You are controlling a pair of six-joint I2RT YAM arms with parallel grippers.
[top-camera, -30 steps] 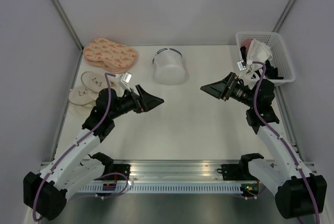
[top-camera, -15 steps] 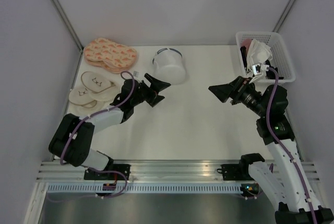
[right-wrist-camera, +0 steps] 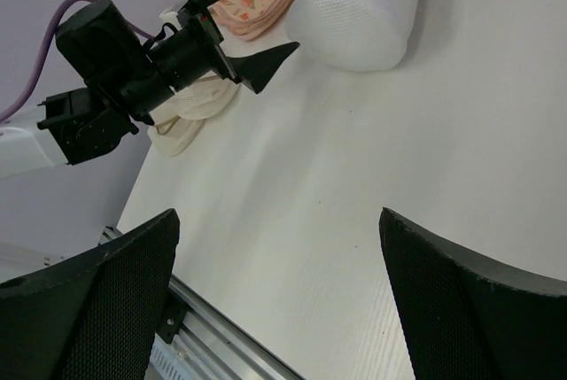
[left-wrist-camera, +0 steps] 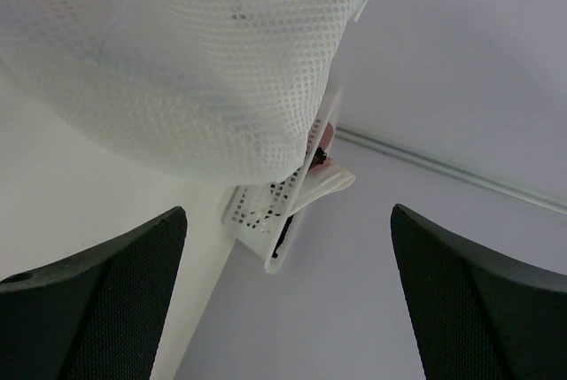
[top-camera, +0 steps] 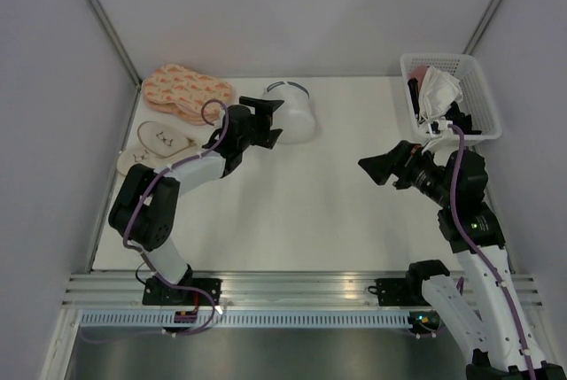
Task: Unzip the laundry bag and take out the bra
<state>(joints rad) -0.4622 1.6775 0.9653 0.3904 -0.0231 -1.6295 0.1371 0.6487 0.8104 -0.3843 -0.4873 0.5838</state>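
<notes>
The laundry bag (top-camera: pixel 297 119) is a round white mesh pouch with a dark zip line at its rim, standing at the back middle of the table. It fills the upper left of the left wrist view (left-wrist-camera: pixel 177 52) and shows at the top of the right wrist view (right-wrist-camera: pixel 359 8). My left gripper (top-camera: pixel 273 123) is open and empty, its fingers right at the bag's left side; I cannot tell if they touch it. My right gripper (top-camera: pixel 376 167) is open and empty, well to the right of the bag over bare table. The bra is hidden.
A white lattice basket (top-camera: pixel 483 96) at the back right holds a white cloth piece (top-camera: pixel 438 88) and dark items. Pink patterned slippers (top-camera: pixel 186 89) and cream slippers (top-camera: pixel 151 150) lie at the back left. Grey walls close the sides and back.
My left arm has stretched forward and brought its open gripper from the table's middle left up to the bag. My right gripper has drawn back a little to the right.
</notes>
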